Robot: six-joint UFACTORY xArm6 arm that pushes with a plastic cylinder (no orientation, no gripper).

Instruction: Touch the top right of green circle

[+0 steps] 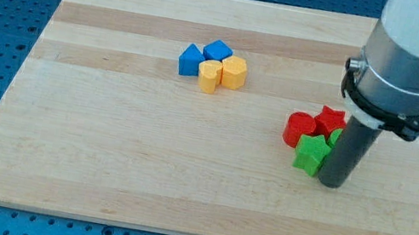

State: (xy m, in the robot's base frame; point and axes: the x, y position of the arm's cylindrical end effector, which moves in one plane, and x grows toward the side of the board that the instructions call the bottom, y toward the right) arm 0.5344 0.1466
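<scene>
The green circle (334, 138) is almost wholly hidden behind my rod; only a sliver shows at the rod's left edge, at the view's right. My tip (331, 182) rests on the board just right of the green star (309, 153) and below the sliver. A red star (330, 120) lies above the green pieces and a red cylinder (299, 130) to their left, all packed together.
A second cluster sits at the view's upper middle: a blue triangle-like block (191, 60), a blue block (219, 50), a yellow heart-like block (211, 75) and a yellow block (234, 72). The wooden board (98, 158) ends near the view's right at about x 600.
</scene>
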